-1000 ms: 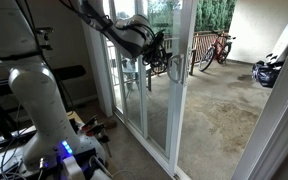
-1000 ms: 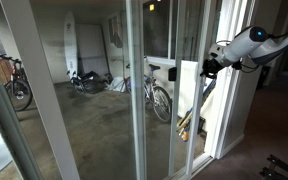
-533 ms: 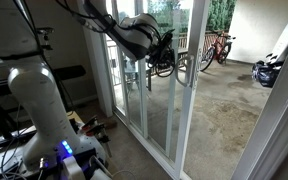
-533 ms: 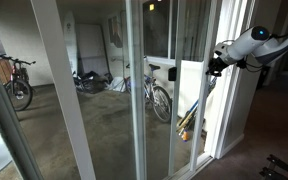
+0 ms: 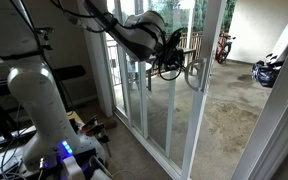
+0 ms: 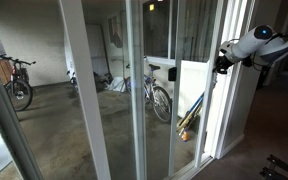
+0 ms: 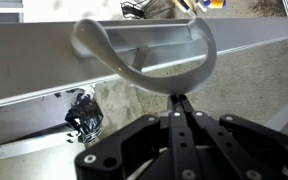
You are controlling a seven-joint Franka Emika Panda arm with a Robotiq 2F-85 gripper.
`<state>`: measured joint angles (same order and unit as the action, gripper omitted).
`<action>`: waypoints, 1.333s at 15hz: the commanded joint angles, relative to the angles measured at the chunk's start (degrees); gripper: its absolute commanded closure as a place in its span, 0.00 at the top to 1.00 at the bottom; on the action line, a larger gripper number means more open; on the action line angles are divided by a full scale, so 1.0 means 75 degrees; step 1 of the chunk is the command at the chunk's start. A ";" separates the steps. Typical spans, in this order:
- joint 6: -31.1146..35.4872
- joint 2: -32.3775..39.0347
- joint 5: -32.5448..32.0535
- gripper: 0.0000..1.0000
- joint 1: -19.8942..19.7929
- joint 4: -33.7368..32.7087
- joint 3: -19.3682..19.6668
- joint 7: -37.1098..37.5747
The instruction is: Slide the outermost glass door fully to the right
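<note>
Outermost glass door (image 5: 213,100), white-framed, grey loop handle (image 7: 106,42)

The outermost glass door (image 5: 206,100) has a clear, glossy pane that carries reflections, set in a white frame with a smooth painted look. Its handle (image 7: 124,68) is grey and smooth with a dull satin sheen; whether it is metal or plastic cannot be told. The gripper (image 7: 181,105) is black and matt, like hard plastic. The arm (image 5: 39,100) wears a white, slightly glossy shell. The floor (image 5: 234,110) outside is grey, rough concrete
</note>
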<state>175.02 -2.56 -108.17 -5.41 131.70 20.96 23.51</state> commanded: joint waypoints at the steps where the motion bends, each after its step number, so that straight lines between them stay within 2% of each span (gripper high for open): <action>1: 0.0299 -0.0145 -0.0047 0.05 -0.0587 0.0038 0.0626 -0.0621; 3: 0.0695 -0.0128 -0.0070 0.05 -0.0714 -0.0065 0.0895 -0.0698; 8: 0.0825 0.0106 0.0165 0.05 -0.1328 -0.0354 0.1702 -0.1079; 10: 0.0682 0.0059 0.0214 0.04 -0.1366 -0.0282 0.1756 -0.1100; 12: 0.0486 -0.0038 0.0277 0.04 -0.1238 -0.0112 0.1635 -0.1037; 20: -0.0844 -0.0270 0.0687 0.04 -0.0110 0.0456 0.0382 -0.1276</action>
<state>172.68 -2.77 -105.40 -8.39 132.50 26.42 17.35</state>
